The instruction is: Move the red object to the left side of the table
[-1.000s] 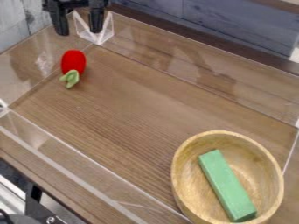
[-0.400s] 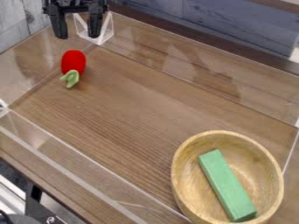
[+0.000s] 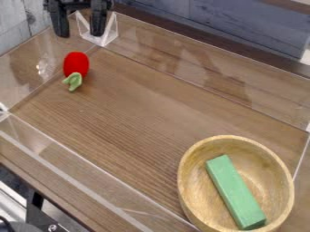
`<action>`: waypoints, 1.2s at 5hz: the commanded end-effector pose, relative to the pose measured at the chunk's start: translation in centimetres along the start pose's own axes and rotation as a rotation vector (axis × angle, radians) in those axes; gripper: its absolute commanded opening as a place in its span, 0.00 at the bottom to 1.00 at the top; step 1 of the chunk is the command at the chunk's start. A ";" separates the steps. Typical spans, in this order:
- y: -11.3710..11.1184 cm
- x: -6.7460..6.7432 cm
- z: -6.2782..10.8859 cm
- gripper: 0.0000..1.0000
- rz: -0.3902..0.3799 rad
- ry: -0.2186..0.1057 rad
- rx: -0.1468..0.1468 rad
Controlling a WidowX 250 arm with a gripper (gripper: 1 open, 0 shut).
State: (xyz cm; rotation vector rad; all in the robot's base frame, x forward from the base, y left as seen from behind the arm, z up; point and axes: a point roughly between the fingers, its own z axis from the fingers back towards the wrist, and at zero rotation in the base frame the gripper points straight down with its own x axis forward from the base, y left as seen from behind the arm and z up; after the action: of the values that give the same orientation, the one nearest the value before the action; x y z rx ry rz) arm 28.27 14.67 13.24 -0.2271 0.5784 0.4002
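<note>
Gripper clear of strawberry; transfer judged complete.

The gripper [image 3: 80, 20] hung at eleven o'clock in view, fingers apart and holding nothing, above the far wall. The red strawberry [image 3: 75, 67] lay below it at ten o'clock on the table [image 3: 158, 118], leaf end toward the camera, free of any contact. Placement on that side appeared done; only retreat seemed outstanding. The wood-grain surface had clear low walls; a wooden bowl [image 3: 194, 186] at five o'clock held a green block [image 3: 234, 191].
</note>
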 end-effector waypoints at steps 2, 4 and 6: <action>-3.0 -2.6 2.8 1.00 -0.085 -0.058 0.028; -6.9 -1.4 -0.1 0.00 -0.118 -0.043 0.040; -10.1 -0.1 -1.3 0.00 -0.200 -0.022 0.100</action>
State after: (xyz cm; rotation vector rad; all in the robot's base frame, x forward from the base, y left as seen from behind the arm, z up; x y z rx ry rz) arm 31.47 4.97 11.43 -0.1950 0.6141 0.1850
